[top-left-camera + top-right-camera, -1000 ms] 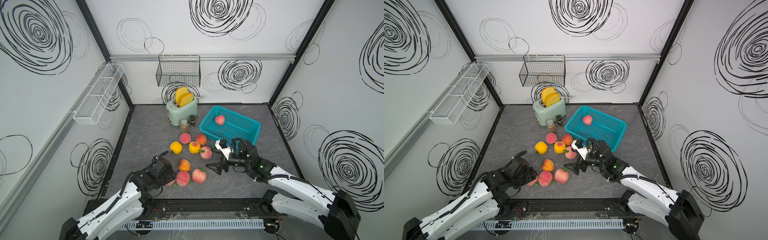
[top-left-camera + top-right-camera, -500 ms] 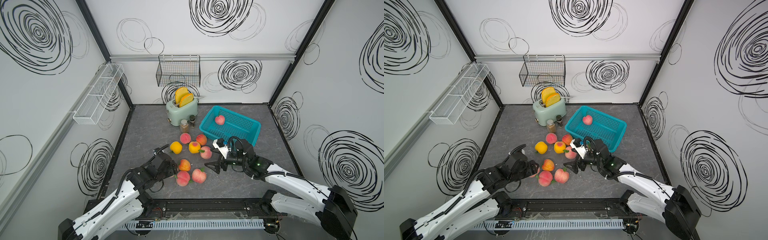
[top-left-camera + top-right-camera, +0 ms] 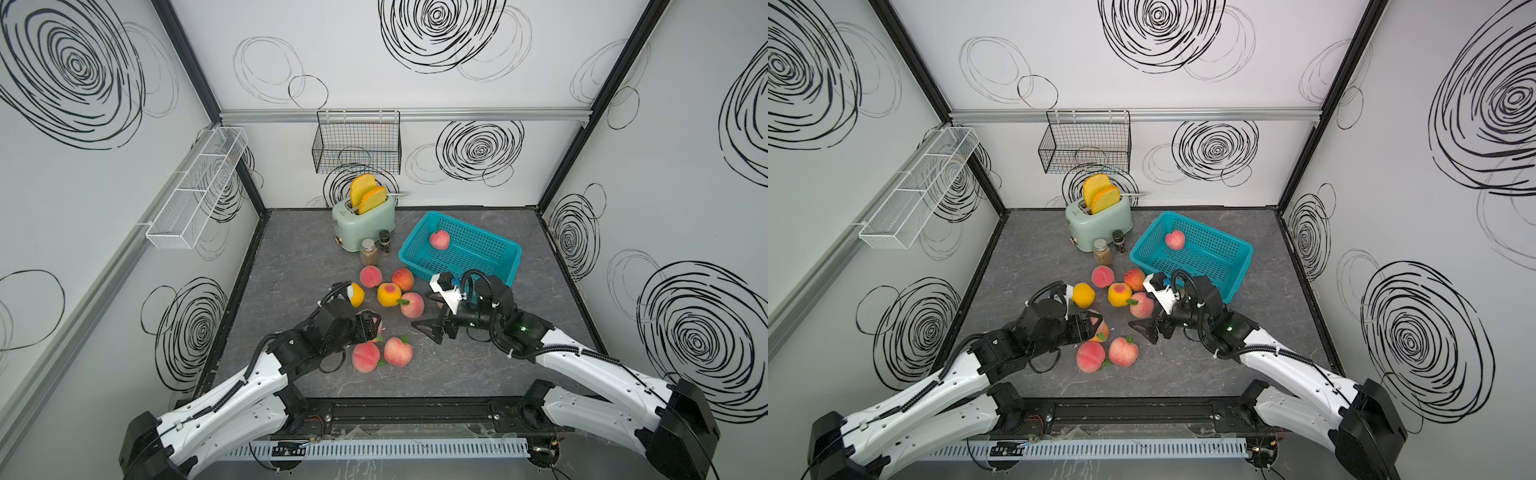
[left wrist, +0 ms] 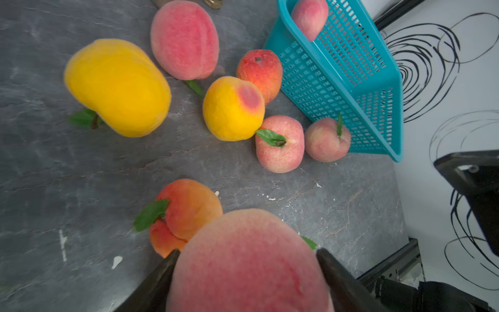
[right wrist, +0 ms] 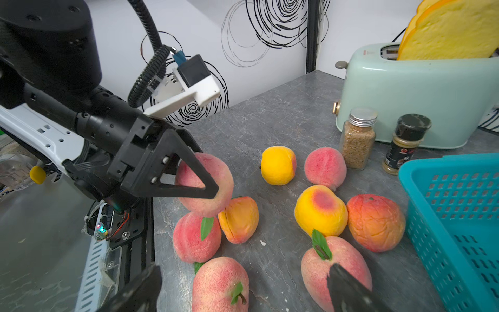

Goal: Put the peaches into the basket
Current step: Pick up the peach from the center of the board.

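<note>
One fuzzy pink peach [image 3: 439, 240] in my teal slotted basket [image 3: 415, 254]; left gripper [image 4: 247, 252] pinches a second peach [image 4: 248, 283], right gripper [image 3: 428, 331] gapes; perhaps nine loose.

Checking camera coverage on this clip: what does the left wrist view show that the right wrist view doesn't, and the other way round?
Only the left wrist view: the peach lying inside the teal basket, and a small pink peach against the basket's outer wall. Only the right wrist view: the mint toaster with its toast, a glass spice jar, a dark spice jar, and the left gripper seen from outside, shut on a large pink peach. Both: that held peach, the basket, the all-yellow peach, the blushed yellow peach and the gray tabletop.
</note>
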Robot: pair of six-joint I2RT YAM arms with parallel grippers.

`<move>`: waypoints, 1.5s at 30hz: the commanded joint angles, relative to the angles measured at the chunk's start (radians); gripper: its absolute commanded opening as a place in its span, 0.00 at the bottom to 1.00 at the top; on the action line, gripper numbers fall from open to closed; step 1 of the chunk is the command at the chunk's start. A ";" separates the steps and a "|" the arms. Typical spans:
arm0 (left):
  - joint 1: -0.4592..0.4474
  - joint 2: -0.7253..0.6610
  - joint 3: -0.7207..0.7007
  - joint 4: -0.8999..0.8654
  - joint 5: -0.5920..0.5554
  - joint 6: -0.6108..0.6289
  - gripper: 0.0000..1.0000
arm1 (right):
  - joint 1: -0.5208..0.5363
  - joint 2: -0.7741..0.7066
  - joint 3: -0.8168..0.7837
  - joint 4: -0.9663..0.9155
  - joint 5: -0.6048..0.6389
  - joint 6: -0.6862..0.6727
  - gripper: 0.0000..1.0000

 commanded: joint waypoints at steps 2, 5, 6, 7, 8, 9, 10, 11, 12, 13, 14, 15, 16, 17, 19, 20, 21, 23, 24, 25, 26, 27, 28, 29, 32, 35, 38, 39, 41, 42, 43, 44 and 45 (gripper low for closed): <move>-0.017 0.083 0.067 0.183 0.047 0.083 0.70 | -0.003 -0.051 -0.001 -0.003 -0.033 -0.018 0.99; -0.014 0.134 0.090 0.231 0.089 0.106 0.70 | -0.001 -0.071 -0.014 0.019 -0.040 -0.022 0.99; -0.015 0.152 0.098 0.241 0.098 0.116 0.70 | 0.000 -0.076 -0.015 0.026 -0.049 -0.023 0.99; -0.015 0.167 0.107 0.248 0.104 0.125 0.70 | 0.002 -0.078 -0.017 0.035 -0.054 -0.025 0.99; -0.013 0.177 0.113 0.255 0.111 0.130 0.70 | 0.005 -0.080 -0.019 0.042 -0.059 -0.028 0.99; -0.008 0.188 0.118 0.268 0.124 0.133 0.70 | 0.008 -0.078 -0.019 0.048 -0.062 -0.033 0.99; 0.001 0.197 0.121 0.285 0.142 0.133 0.70 | 0.008 -0.073 -0.020 0.050 -0.060 -0.037 0.99; 0.009 0.206 0.122 0.304 0.164 0.132 0.70 | 0.009 -0.067 -0.020 0.053 -0.054 -0.038 0.99; 0.021 0.215 0.123 0.324 0.191 0.128 0.70 | 0.009 -0.057 -0.020 0.058 -0.048 -0.038 0.99; 0.035 0.221 0.122 0.342 0.214 0.122 0.70 | 0.009 -0.044 -0.022 0.063 -0.046 -0.037 0.99; 0.047 0.227 0.121 0.356 0.232 0.117 0.70 | 0.010 -0.037 -0.023 0.068 -0.047 -0.038 0.99; 0.062 0.231 0.121 0.368 0.254 0.115 0.70 | 0.014 -0.026 -0.027 0.076 -0.044 -0.038 0.99; 0.076 0.241 0.125 0.378 0.281 0.115 0.70 | 0.017 -0.017 -0.031 0.082 -0.037 -0.039 0.99; 0.086 0.249 0.130 0.385 0.305 0.117 0.70 | 0.020 -0.010 -0.033 0.086 -0.026 -0.042 0.99; 0.104 0.263 0.139 0.395 0.353 0.119 0.70 | 0.026 0.004 -0.034 0.092 -0.004 -0.050 0.99; 0.108 0.267 0.143 0.397 0.372 0.125 0.70 | 0.028 0.010 -0.034 0.095 0.001 -0.051 0.99; 0.112 0.274 0.149 0.396 0.393 0.131 0.70 | 0.029 0.017 -0.033 0.101 0.003 -0.051 0.99; 0.115 0.278 0.159 0.390 0.416 0.148 0.70 | 0.031 0.032 -0.031 0.115 -0.002 -0.051 0.99; 0.115 0.278 0.162 0.388 0.426 0.156 0.70 | 0.033 0.040 -0.028 0.122 -0.001 -0.051 0.99; 0.115 0.278 0.165 0.386 0.437 0.159 0.70 | 0.034 0.049 -0.024 0.128 -0.001 -0.051 0.99; 0.117 0.276 0.165 0.389 0.444 0.161 0.70 | 0.034 0.058 -0.021 0.130 -0.001 -0.053 0.99; 0.119 0.275 0.163 0.395 0.451 0.160 0.70 | 0.034 0.068 -0.015 0.133 0.002 -0.056 0.99; 0.119 0.273 0.161 0.401 0.460 0.160 0.70 | 0.036 0.078 -0.010 0.135 0.014 -0.058 0.99; 0.119 0.272 0.161 0.404 0.470 0.160 0.70 | 0.037 0.086 -0.007 0.135 0.030 -0.062 0.99; 0.119 0.275 0.159 0.419 0.498 0.157 0.69 | 0.039 0.105 0.001 0.140 0.066 -0.070 0.99; 0.118 0.280 0.161 0.426 0.521 0.158 0.68 | 0.039 0.113 -0.004 0.179 0.047 -0.060 0.99; 0.112 0.290 0.170 0.426 0.538 0.164 0.68 | 0.038 0.119 -0.011 0.216 0.045 -0.045 0.99; 0.109 0.293 0.173 0.425 0.546 0.166 0.68 | 0.040 0.122 -0.013 0.224 0.048 -0.044 0.99; 0.103 0.300 0.179 0.423 0.551 0.169 0.68 | 0.039 0.126 -0.016 0.241 0.048 -0.040 0.99; 0.100 0.300 0.182 0.422 0.550 0.169 0.68 | 0.039 0.129 -0.017 0.252 0.047 -0.039 0.99; 0.097 0.301 0.184 0.423 0.550 0.169 0.68 | 0.039 0.134 -0.017 0.256 0.045 -0.038 0.99; 0.094 0.304 0.183 0.427 0.552 0.166 0.68 | 0.039 0.140 -0.014 0.258 0.042 -0.037 0.99; 0.092 0.305 0.182 0.433 0.553 0.163 0.68 | 0.039 0.149 -0.011 0.259 0.040 -0.037 0.99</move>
